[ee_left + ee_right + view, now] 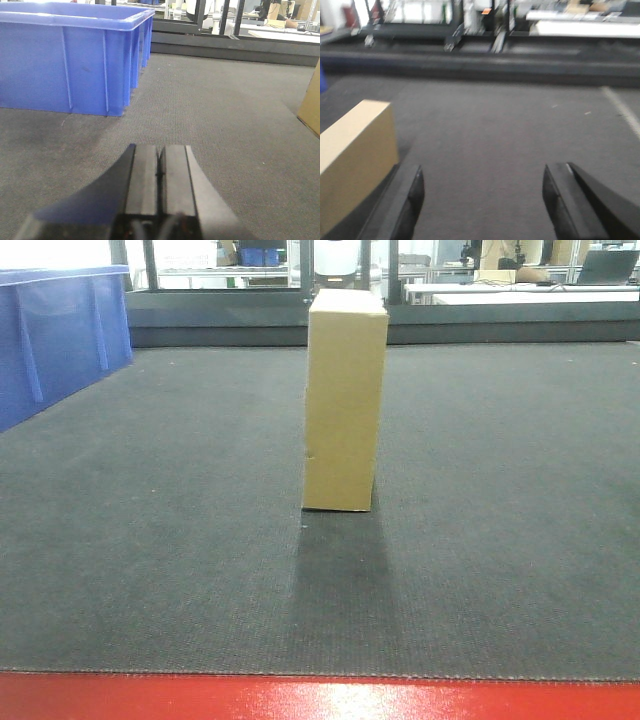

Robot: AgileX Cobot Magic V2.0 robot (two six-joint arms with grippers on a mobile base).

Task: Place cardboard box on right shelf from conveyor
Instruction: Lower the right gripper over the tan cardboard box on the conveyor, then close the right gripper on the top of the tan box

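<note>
Right jaws gape beside the cardboard box [345,400], long axis vertical

Plain tan-yellow cardboard box [345,400], narrow and tall, unprinted, is stood upright on its small end, closed, near the middle of the conveyor [150,560]. The belt is seen flat, dark-grey and textured, and is edged in glossy red at the front.
</note>
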